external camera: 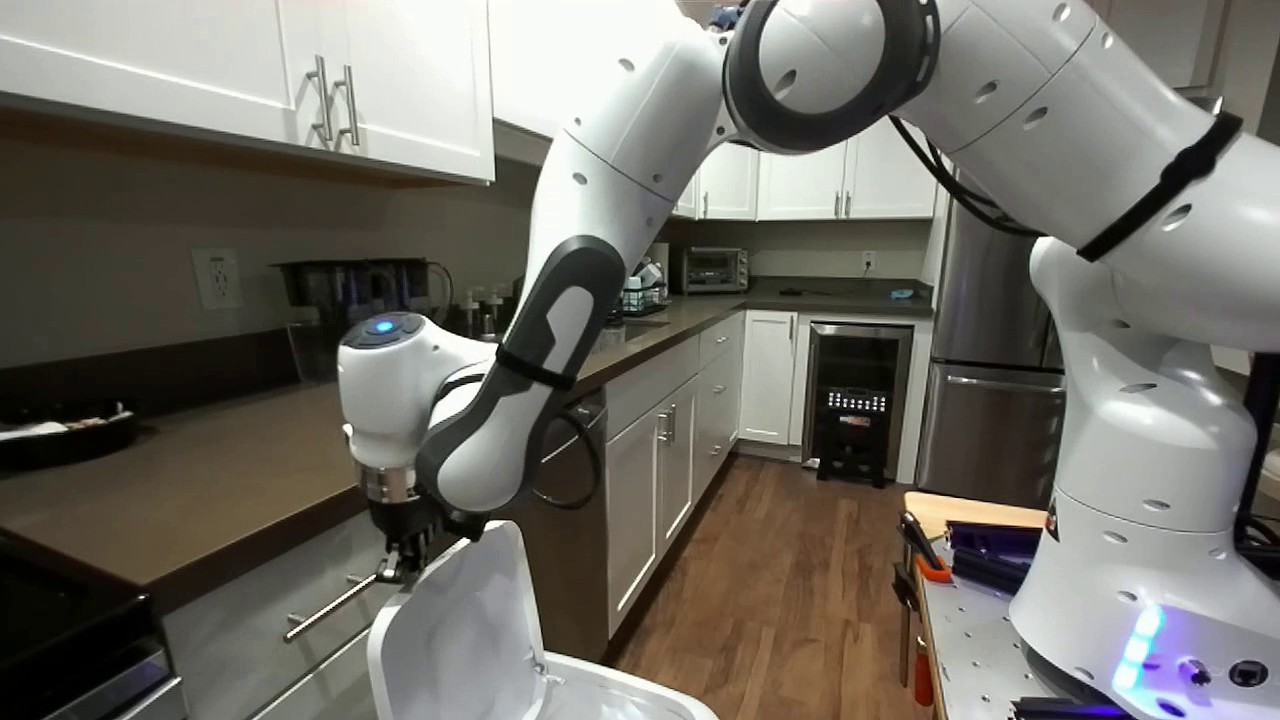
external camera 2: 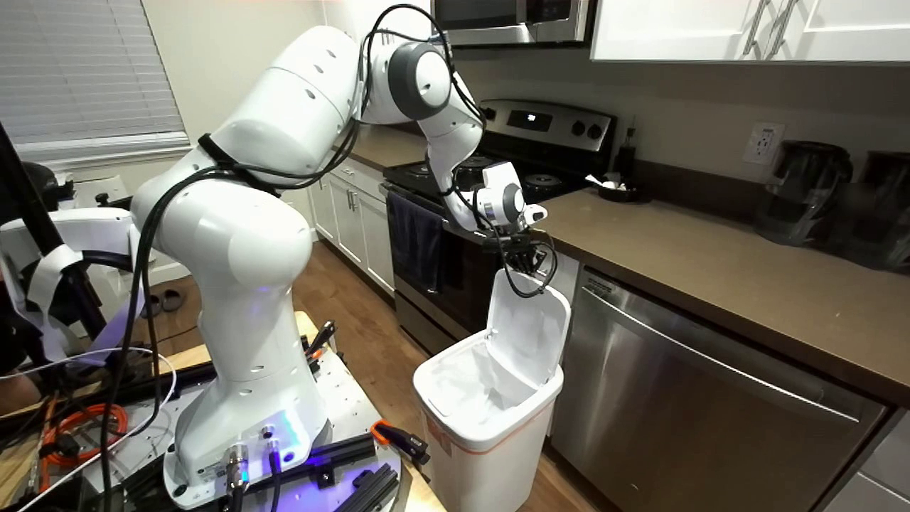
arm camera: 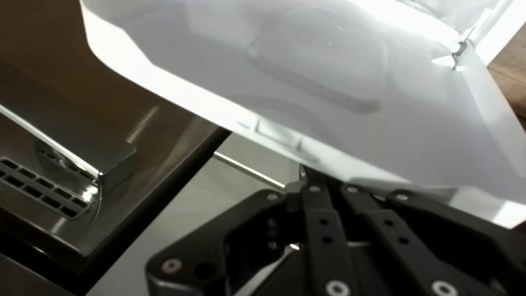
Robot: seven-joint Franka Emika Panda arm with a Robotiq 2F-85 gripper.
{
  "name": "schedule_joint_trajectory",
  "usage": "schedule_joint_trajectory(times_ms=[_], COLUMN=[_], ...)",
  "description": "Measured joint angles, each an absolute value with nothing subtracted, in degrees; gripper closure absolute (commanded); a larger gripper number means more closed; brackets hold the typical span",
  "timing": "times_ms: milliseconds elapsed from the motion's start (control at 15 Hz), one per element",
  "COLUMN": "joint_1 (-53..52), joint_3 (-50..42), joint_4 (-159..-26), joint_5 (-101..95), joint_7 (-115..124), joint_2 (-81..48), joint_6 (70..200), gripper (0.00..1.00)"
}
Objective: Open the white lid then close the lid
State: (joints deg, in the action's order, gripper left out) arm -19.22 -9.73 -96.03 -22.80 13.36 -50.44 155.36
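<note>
As white lid (external camera 2: 532, 331) stands raised, jaws alongside

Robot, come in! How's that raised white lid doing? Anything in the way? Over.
Jaws at top of white lid, grip unclear. Lid raised, bin open. Drawer behind, possibly limiting backward swing.

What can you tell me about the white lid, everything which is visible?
The white lid looks like smooth, glossy plastic, with rounded corners, a raised rim and a faint rounded outline on its inner face. It stands open, roughly upright, hinged to one side of the white bin, near the counter. The gripper is at its upper edge; the rim hides whether they touch.
</note>
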Motion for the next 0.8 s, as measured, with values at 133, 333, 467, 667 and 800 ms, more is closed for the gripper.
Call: schedule_joint_trajectory(times_ms=[133,333,467,667,800], joint_1=[-18.2,-17.2,-17.0,-15.4,-12.8], joint_3=[-8.6,-6.5,-5.8,-4.0,-2.1], joint_4=[-95.9,-96.0,-96.4,-99.4,-103.4], joint_5=[-21.4,-18.5,-17.1,-15.3,-13.1], joint_7=[12.6,11.5,11.5,11.1,9.4], joint_2=[-50.1,-48.6,-47.7,-47.7,-47.8], joint_6=[153.9,145.2,138.6,132.5,132.9], gripper=[0.94,0.94,0.95,0.94,0.95])
